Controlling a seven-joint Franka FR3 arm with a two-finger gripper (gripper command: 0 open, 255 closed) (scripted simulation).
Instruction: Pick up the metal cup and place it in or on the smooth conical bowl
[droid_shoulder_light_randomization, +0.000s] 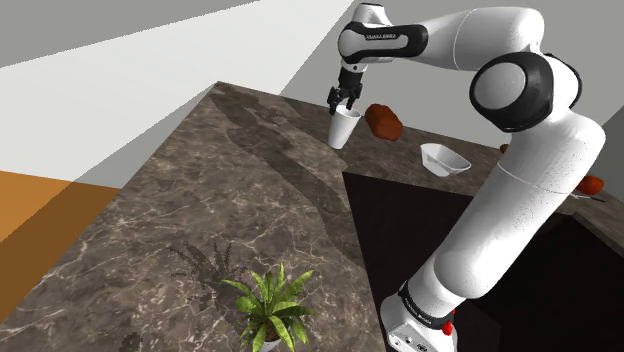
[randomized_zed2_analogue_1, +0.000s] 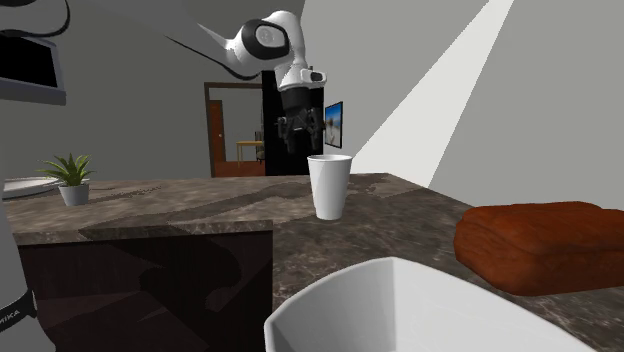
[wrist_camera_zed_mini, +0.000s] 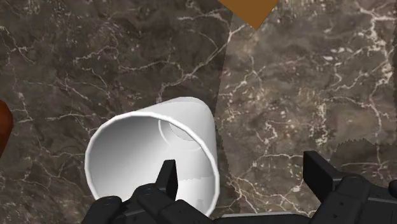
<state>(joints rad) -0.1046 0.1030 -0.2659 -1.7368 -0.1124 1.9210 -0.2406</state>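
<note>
A plain white cup (droid_shoulder_light_randomization: 343, 127) stands upright on the dark marble counter (droid_shoulder_light_randomization: 230, 200), near its far edge. My black gripper (droid_shoulder_light_randomization: 343, 100) hangs just over the cup's rim with its fingers open. In the wrist view one finger (wrist_camera_zed_mini: 168, 173) is over the cup's (wrist_camera_zed_mini: 149, 156) mouth and the other is outside it, so the gripper (wrist_camera_zed_mini: 243, 168) straddles the rim without touching. In the second exterior view the gripper (randomized_zed2_analogue_1: 300, 135) hovers above the cup (randomized_zed2_analogue_1: 329, 185). The white conical bowl (droid_shoulder_light_randomization: 445, 160) sits to the shoulder view's right of the cup, and its rim (randomized_zed2_analogue_1: 400, 300) is up close in the second exterior view.
A reddish-brown loaf-shaped thing (droid_shoulder_light_randomization: 383, 121) lies between cup and bowl, also large at the second exterior view's right (randomized_zed2_analogue_1: 545, 245). A potted plant (droid_shoulder_light_randomization: 270, 305) stands at the counter's near edge. A dark recess (droid_shoulder_light_randomization: 420, 230) opens beside my arm.
</note>
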